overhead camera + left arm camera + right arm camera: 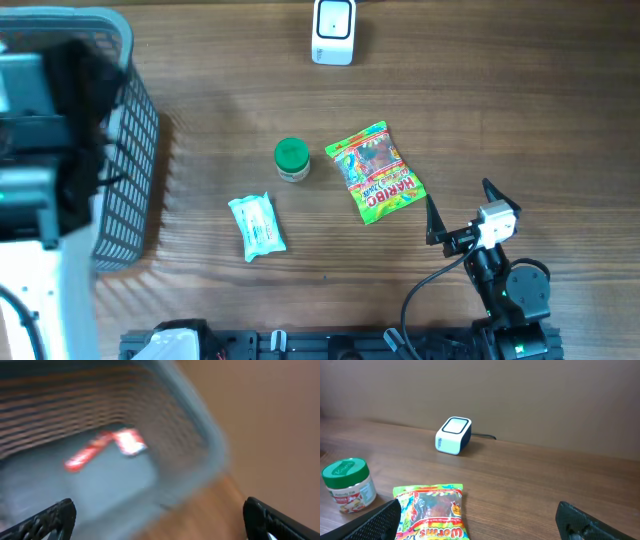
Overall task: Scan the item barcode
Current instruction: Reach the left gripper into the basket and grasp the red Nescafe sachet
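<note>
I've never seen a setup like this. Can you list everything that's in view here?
scanner: one, white with a dark base, far edge of the table, middle
jar: one, green lid, centre of the table
sweets bag: one, multicoloured, lying flat just right of the jar
wipes pack: one, pale blue and white, lying flat, nearer than the jar
basket: one, grey mesh, left end of the table
packet: red and white, inside the basket; too blurred to count or name
table: one, brown wood
left gripper: one, black, open, above the basket
right gripper: one, black, open, right of the sweets bag
</note>
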Robot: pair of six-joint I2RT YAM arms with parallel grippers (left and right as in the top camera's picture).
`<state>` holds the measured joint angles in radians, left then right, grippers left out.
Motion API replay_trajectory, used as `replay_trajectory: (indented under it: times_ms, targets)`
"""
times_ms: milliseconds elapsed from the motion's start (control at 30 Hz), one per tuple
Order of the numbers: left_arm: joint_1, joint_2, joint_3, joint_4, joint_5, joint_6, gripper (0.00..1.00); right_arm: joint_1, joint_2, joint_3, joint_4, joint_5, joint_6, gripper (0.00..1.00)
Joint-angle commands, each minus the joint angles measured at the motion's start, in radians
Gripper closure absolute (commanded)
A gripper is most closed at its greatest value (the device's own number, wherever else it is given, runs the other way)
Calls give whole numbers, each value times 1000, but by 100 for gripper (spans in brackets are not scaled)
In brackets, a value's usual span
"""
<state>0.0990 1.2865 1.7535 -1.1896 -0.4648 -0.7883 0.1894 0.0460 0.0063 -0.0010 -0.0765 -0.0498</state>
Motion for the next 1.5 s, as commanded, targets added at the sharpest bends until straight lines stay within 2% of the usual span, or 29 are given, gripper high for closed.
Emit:
replay_trajectory:
  times_ms: [0, 67, 167, 267, 433, 633, 733, 933, 967, 1033, 1067, 1233, 1333, 1467]
  targets:
    - [306, 50, -1, -34, 119, 31, 0, 4, -3, -1, 2, 10, -3, 0]
    - [459, 109, -1, -31, 266, 75, 0, 4, -3, -1, 2, 10, -2, 0]
    - [539, 194, -1, -23, 361, 110, 0, 4, -3, -1, 2, 10, -2, 0]
    - [546, 351, -4, 11, 360, 278, 0, 4, -3, -1, 2, 10, -3, 0]
    - [544, 533, -56, 100, 347, 552, 6, 4, -3, -1, 2, 10, -2, 0]
    - [545, 650, -180, 296, 309, 836, 3, 4, -3, -1, 2, 10, -2, 0]
    - [544, 695, -270, 418, 373, 984, 0, 4, -3, -1, 2, 10, -3, 0]
    - [544, 717, -470, 632, 427, 998, 1, 4, -3, -1, 2, 10, -2, 0]
    - [544, 717, -491, 651, 449, 998, 6, 4, -3, -1, 2, 10, -3, 0]
    - [544, 719, -539, 683, 488, 995, 75, 4, -3, -1, 2, 10, -3, 0]
    - [544, 719, -553, 685, 487, 977, 96, 4, -3, -1, 2, 10, -3, 0]
    - [544, 686, -539, 663, 504, 759, 96, 4, -3, -1, 2, 10, -2, 0]
    - [544, 611, -489, 647, 503, 693, 96, 4, -3, -1, 2, 10, -2, 0]
    - [544, 422, -426, 648, 519, 618, 96, 4, -3, -1, 2, 10, -3, 0]
